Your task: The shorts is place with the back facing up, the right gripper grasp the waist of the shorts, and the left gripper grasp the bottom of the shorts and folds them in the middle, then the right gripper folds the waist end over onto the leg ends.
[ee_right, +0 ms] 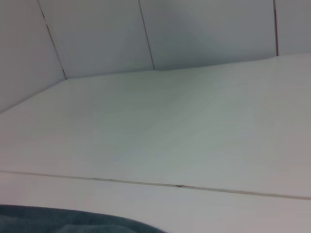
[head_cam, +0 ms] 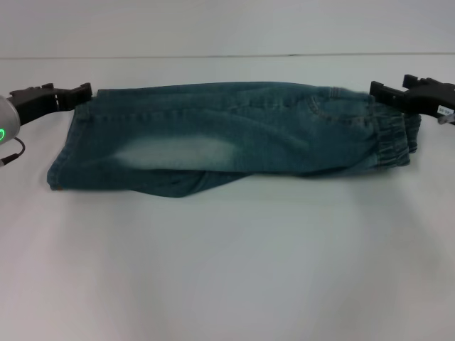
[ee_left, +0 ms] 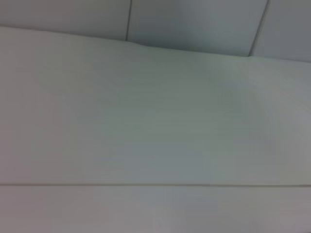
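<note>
The blue faded-denim shorts (head_cam: 227, 138) lie across the white table, folded in the middle lengthwise, with a lower layer poking out along the near edge. The elastic waist (head_cam: 392, 138) is at the right and the leg ends (head_cam: 65, 153) at the left. My left gripper (head_cam: 84, 94) sits at the far corner of the leg ends, opening at the denim there. My right gripper (head_cam: 377, 91) sits at the far corner of the waist, also opening. In the right wrist view a strip of the shorts (ee_right: 68, 222) shows at the picture's edge; the left wrist view shows only table and wall.
The white table (head_cam: 227, 270) stretches wide in front of the shorts. A white panelled wall (ee_right: 204, 29) rises behind its far edge.
</note>
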You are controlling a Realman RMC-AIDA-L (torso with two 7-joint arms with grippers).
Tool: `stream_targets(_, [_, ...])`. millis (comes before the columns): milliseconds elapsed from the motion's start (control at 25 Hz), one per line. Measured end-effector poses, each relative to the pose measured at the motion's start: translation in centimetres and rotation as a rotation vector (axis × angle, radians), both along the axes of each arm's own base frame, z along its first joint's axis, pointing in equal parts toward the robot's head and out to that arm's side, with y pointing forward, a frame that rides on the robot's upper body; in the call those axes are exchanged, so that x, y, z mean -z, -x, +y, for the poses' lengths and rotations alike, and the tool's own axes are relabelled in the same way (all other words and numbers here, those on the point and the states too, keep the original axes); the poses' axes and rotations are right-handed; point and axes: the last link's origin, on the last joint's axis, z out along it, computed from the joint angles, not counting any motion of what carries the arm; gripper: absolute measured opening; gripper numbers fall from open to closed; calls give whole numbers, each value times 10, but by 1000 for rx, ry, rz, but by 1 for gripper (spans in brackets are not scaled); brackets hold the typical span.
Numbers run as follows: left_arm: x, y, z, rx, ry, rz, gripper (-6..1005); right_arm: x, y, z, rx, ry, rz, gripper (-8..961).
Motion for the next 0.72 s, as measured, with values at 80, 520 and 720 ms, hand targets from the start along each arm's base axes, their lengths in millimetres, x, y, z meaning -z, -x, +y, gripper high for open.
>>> stream_targets(80, [-1, -1, -4, 25, 15, -25, 596, -9, 2, 3, 13, 10, 2, 733])
stream_targets(520, [5, -24, -62, 378, 170, -250, 859, -78, 28, 13, 146, 219, 79, 881])
stream_targets(720, [21, -46, -91, 583, 304, -321, 851, -97, 49, 8, 199, 356, 17, 874])
